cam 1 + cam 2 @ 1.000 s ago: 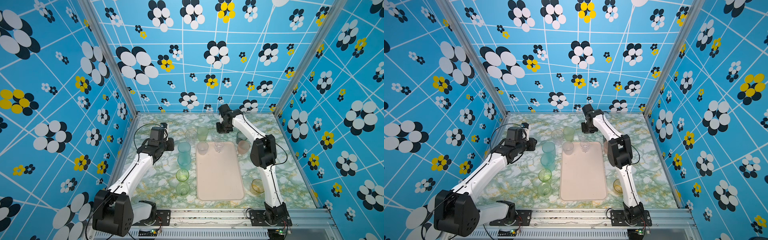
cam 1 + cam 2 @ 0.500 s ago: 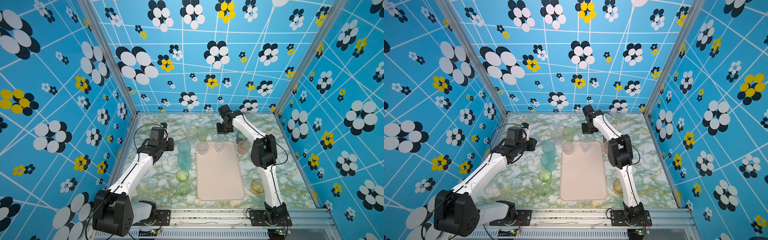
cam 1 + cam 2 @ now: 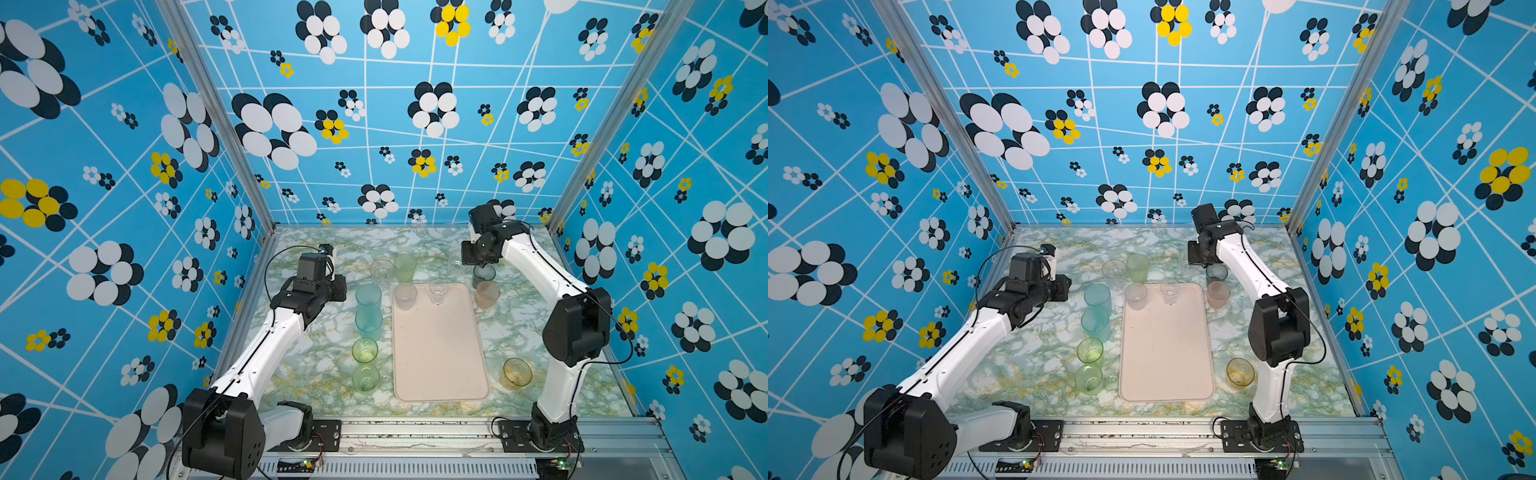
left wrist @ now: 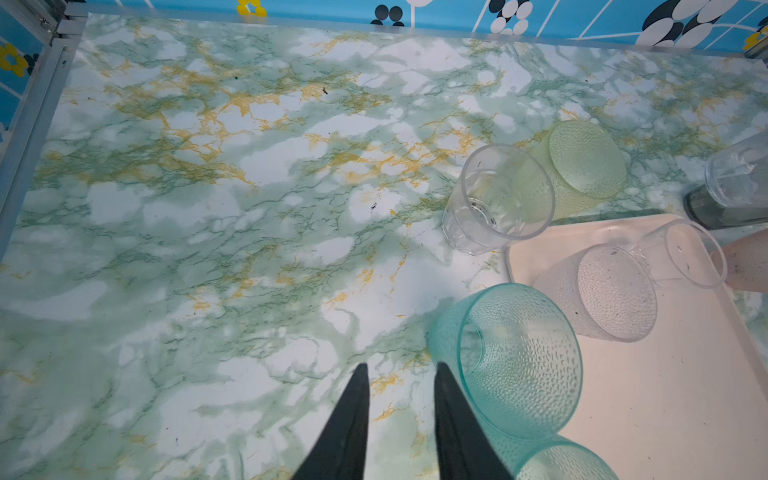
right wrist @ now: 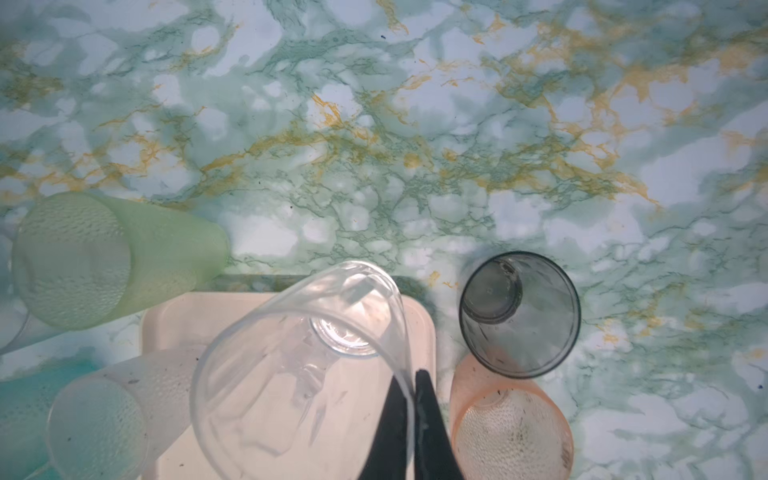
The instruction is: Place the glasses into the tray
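At the left, the left gripper [image 4: 401, 395] stands partly open over the bare marble table [image 4: 208, 208] and holds nothing. One of its fingers lies just beside a teal tumbler [image 4: 519, 361], and we cannot tell whether they touch. A second teal tumbler [image 4: 565, 463] is cut off by the frame edge. In both top views this gripper's fingers are hidden under its black body.

The tray [image 3: 440, 361] lies in the middle of the table. A frosted tumbler [image 3: 405, 296] and a small clear glass [image 3: 438, 292] stand at its far end, and the other glasses stand on the marble on either side of it.

At the right, the right gripper [image 5: 411, 395] is clamped tight on the side wall of a clear glass [image 5: 299, 374], one finger inside and one outside. That glass is off the table. In both top views it nearly vanishes against the marble. Beside it stand a smoky grey glass [image 5: 519, 316] and a pink tumbler [image 5: 511, 424], the pink one cut off at the frame edge.
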